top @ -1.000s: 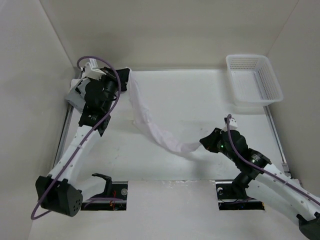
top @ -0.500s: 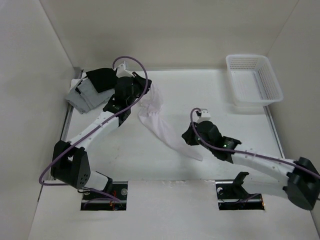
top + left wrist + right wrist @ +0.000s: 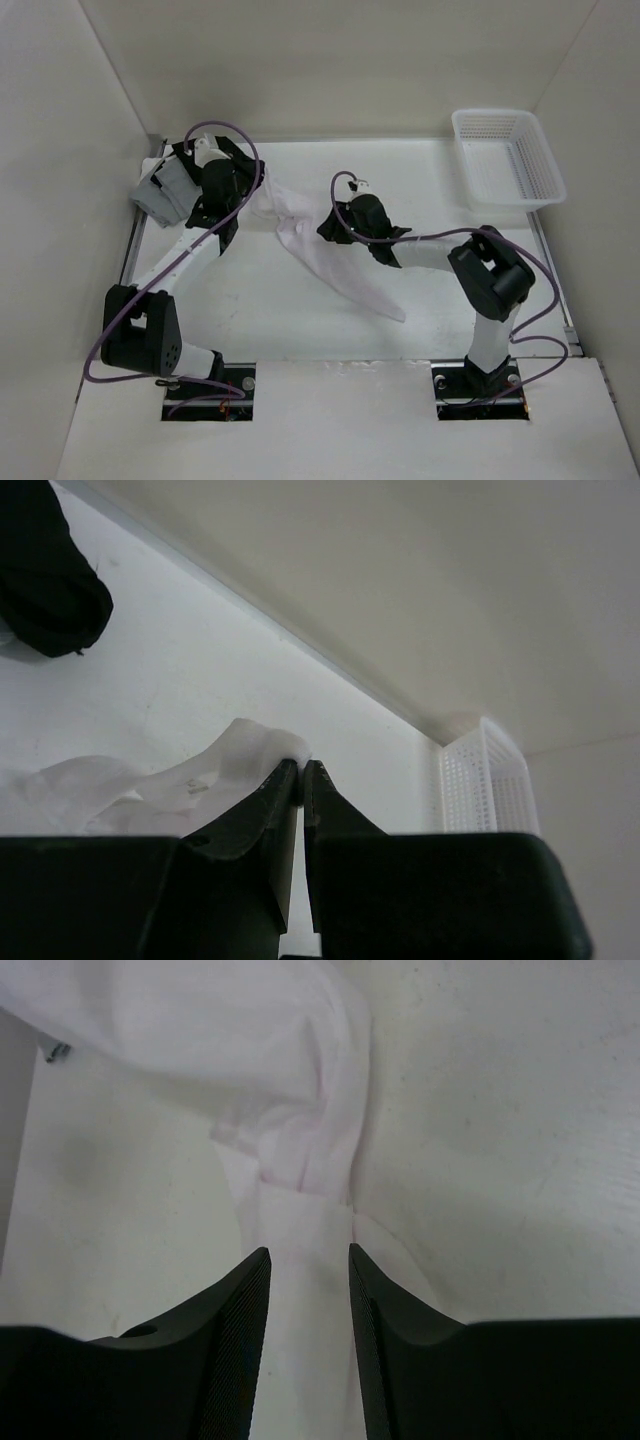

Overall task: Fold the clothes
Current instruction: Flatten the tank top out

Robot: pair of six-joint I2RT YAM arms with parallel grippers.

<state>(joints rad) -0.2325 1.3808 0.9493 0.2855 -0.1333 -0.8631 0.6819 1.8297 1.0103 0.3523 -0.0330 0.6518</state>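
Your left fingers (image 3: 272,825) clench an edge of the thin white fabric garment (image 3: 330,268), anchoring it where it trails across the table (image 3: 280,305). Your right fingers (image 3: 235,1340) are closing on it.

Clothes (image 3: 340,275) plain wht; basket (image 3: 508,162) wht mesh; other garment (image 3: 45,570) blk.

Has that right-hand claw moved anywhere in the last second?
Yes. The right gripper swung left and toward the far side, ending farther from the white basket and now over the white garment.
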